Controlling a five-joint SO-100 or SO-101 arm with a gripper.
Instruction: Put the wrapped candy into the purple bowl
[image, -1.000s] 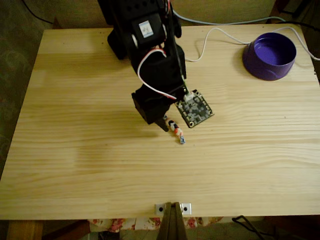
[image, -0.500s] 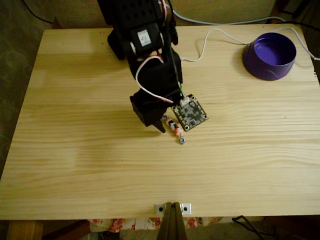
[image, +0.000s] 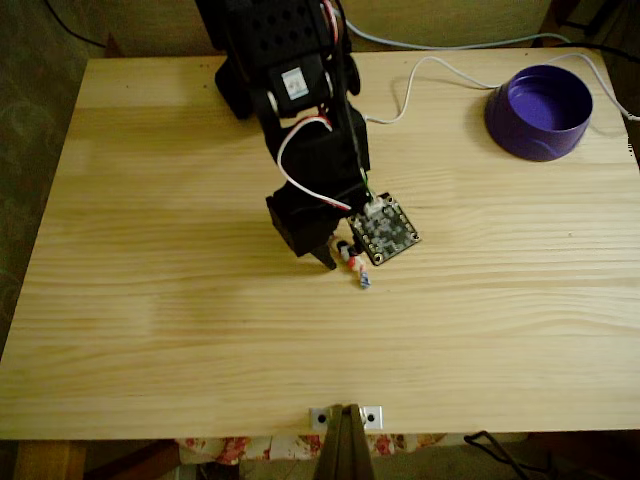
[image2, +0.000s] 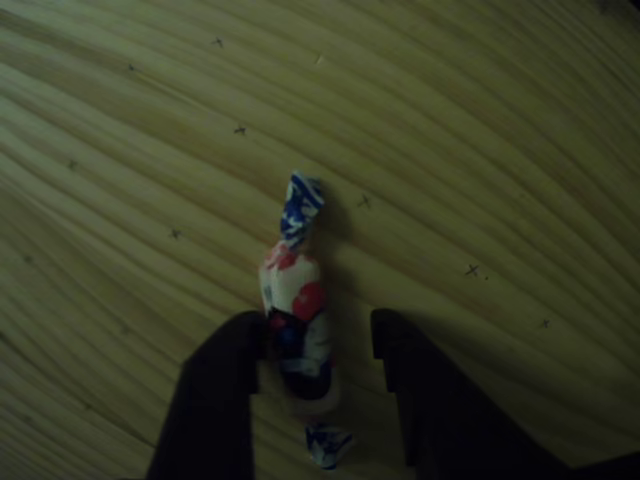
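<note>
Wooden surface (image: 150, 300), purple bowl (image: 539, 111) off in the far right corner; end effector (image2: 318, 335) sits open, fingers straddling the wrapped candy (image2: 295, 310) lying flat.

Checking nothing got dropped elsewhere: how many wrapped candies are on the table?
1. The small white, red-marked wrapped candy lies mid-table on the pale wooden table, between the black tool's fingers. The arm could hide others.

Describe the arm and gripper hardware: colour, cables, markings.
Arm: all black, blocky segments; a white label sits on the upper block. White and red wires loop down its front. A small dark circuit board with a white connector hangs beside the gripper. Fingers: plain black, broad, with rounded tips.
</note>
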